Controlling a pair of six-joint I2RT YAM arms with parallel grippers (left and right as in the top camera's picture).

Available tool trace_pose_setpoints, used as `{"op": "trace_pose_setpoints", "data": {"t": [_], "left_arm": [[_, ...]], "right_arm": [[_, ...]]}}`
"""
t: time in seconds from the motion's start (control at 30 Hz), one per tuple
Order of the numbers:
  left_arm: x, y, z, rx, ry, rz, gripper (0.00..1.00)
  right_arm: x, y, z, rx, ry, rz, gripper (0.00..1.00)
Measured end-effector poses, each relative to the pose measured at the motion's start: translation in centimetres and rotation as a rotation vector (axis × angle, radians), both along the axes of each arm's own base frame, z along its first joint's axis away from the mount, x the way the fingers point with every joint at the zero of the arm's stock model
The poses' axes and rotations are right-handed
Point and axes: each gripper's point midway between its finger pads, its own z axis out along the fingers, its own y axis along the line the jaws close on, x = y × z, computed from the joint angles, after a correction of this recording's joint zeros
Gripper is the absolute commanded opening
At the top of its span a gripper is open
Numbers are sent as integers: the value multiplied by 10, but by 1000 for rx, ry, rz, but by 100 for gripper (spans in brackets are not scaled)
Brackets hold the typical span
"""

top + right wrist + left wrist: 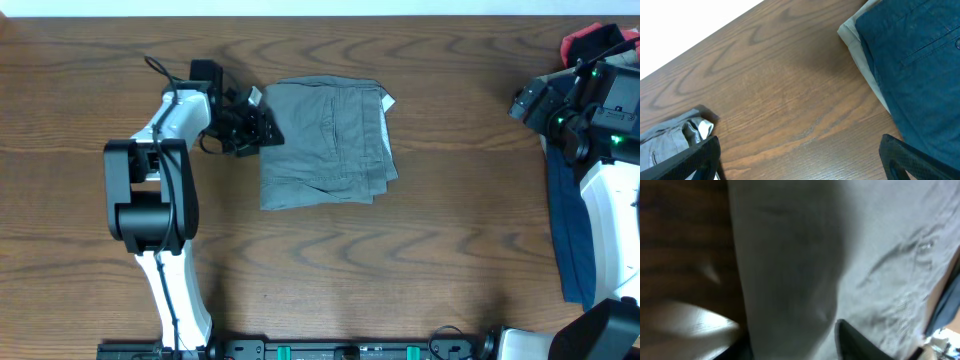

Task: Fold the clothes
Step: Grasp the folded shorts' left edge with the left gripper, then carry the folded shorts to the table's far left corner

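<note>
Shorts (325,140) seen folded square, nearly done; L gripper (263,128) at edge, grip can't be told; R gripper (801,159) spread, empty.

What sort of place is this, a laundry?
Probably a robot test bench, not a laundry: a left arm and a right arm stand at a wooden table, folded grey-green shorts lie on it, and navy clothes sit by the right arm.
</note>
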Motion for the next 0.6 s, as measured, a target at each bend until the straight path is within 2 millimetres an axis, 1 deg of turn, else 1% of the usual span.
{"op": "trace_pose_setpoints", "data": {"t": [0.1, 0.2, 0.27, 0.37, 0.43, 0.5, 0.6], "left_arm": [[7, -2, -2, 0, -22, 8, 24], [19, -2, 0, -5, -58, 38, 15], [28, -1, 1, -7, -77, 68, 13], [41, 5, 2, 2, -95, 131, 6], [52, 17, 2, 21, -108, 198, 6], [62, 35, 2, 40, -114, 272, 6], [76, 76, 1, 73, -114, 420, 6]], "right_arm": [[0, 0, 0, 0, 0, 0, 99], [0, 0, 0, 0, 0, 0, 99], [0, 0, 0, 0, 0, 0, 99], [0, 0, 0, 0, 0, 0, 99], [0, 0, 0, 0, 0, 0, 99], [0, 0, 0, 0, 0, 0, 99], [0, 0, 0, 0, 0, 0, 99]]}}
